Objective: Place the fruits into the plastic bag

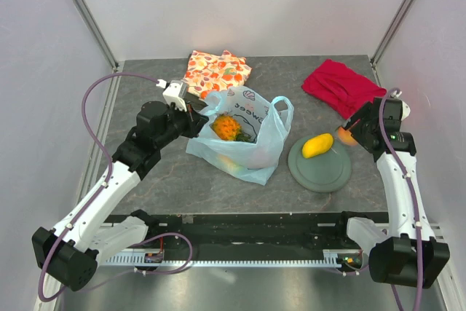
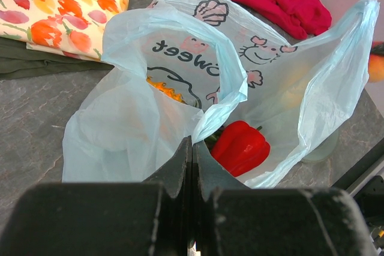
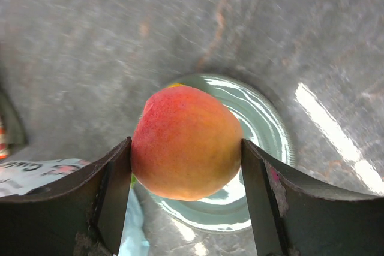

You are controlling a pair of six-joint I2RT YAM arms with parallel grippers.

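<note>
The light-blue plastic bag (image 1: 251,152) lies open at mid-table. My left gripper (image 1: 195,120) is shut on its near rim, and in the left wrist view the jaws (image 2: 192,151) pinch the thin film (image 2: 132,118). Inside the bag are the orange pineapple (image 1: 226,127) and the red pepper (image 2: 240,147). A yellow mango (image 1: 317,145) lies on the grey-green plate (image 1: 324,172). My right gripper (image 3: 185,147) is shut on the orange peach (image 3: 186,142) and holds it above the plate (image 3: 270,130). The peach also shows in the top view (image 1: 345,136), at the plate's right edge.
An orange floral cloth (image 1: 217,71) lies behind the bag and a red cloth (image 1: 341,87) at the back right. White walls close in the table on three sides. The bag's corner shows at the lower left of the right wrist view (image 3: 48,169).
</note>
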